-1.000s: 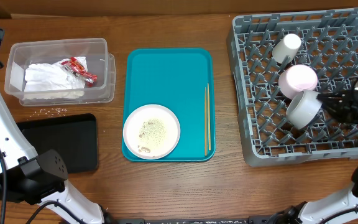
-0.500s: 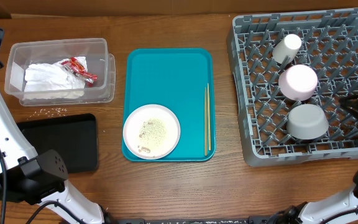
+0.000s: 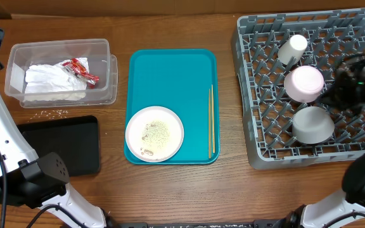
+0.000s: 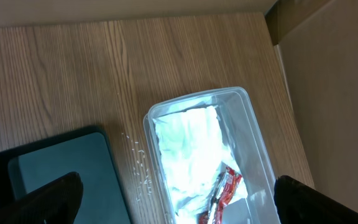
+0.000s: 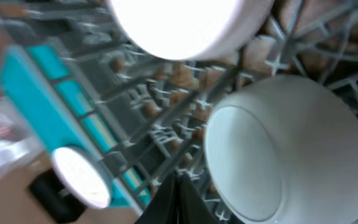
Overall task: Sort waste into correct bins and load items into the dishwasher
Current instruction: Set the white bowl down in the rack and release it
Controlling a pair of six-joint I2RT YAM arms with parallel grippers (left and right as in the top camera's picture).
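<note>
Shut tight at the right gripper (image 5: 178,186): fingers pressed into one dark wedge, nothing between them. Hangs over the rack (image 3: 360,38), tip aimed at the lattice, close beside the grey bowl (image 5: 284,149) but not touching it. From overhead, only a dark blur, right of the white bowl (image 3: 304,83) and just beyond the grey one. Both bowls mouth-down among the pegs, one behind the other, with the cup (image 3: 293,49) propped further back toward the rack's far left corner.

Over to the left gripper (image 4: 179,196): spread as wide as can be, one dark fingertip (image 4: 48,199) at each lower corner of the wrist view, holding nothing, touching nothing. Looks down from high up on the tub (image 4: 253,130), where white napkins (image 4: 188,149) lie bunched with the red-and-white wrapper (image 4: 224,190) against them. Next to the tub, the black tray (image 4: 61,171), and between the two a sprinkle of pale scraps (image 4: 138,165) on the bare table (image 4: 73,68).

Mid-table, a teal tray (image 3: 170,76). On its near left corner, the plate (image 3: 154,133), upright, with a patch of pale food in the middle. Along its right edge, a pair of chopsticks (image 3: 211,120) lying straight.
</note>
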